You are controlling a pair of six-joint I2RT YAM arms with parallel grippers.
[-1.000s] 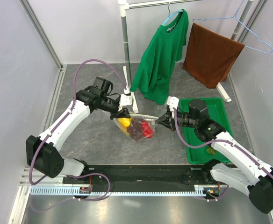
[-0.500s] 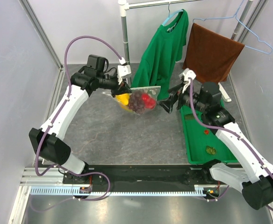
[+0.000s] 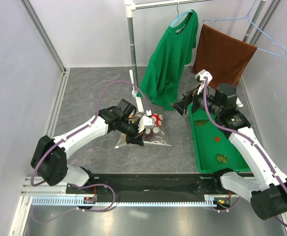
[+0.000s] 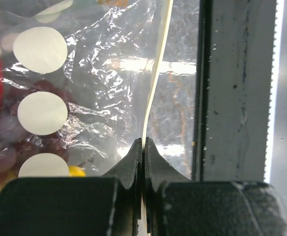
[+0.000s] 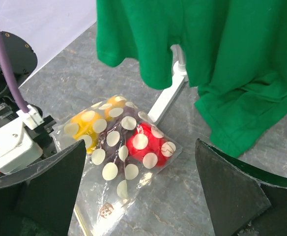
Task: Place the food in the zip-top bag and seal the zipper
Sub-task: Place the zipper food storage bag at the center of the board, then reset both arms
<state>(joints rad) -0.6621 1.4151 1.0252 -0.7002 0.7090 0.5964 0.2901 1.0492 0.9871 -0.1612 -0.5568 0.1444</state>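
Left gripper (image 4: 143, 143) is pinching the zipper (image 4: 156, 81); both fingers are pressing together with the thin clear strip running out between the tips; the zip-top bag (image 3: 156, 141) is being held up by its zipper edge, spreading left of the strip in the left wrist view; the food is sitting inside the bag: yellow mango-like fruit (image 5: 87, 127), purple grape bunch (image 5: 118, 140) and red pepper-like piece (image 5: 146, 146) are lining up side by side under the dotted plastic; the left gripper is gripping at the bag's near-left edge, the food lying just beyond it; right gripper (image 3: 184, 102) is hanging with fingers spread wide, holding nothing, well apart from the bag to its right, by the far-left corner of the green tray (image 3: 232, 123) and near the green shirt (image 3: 170, 59).
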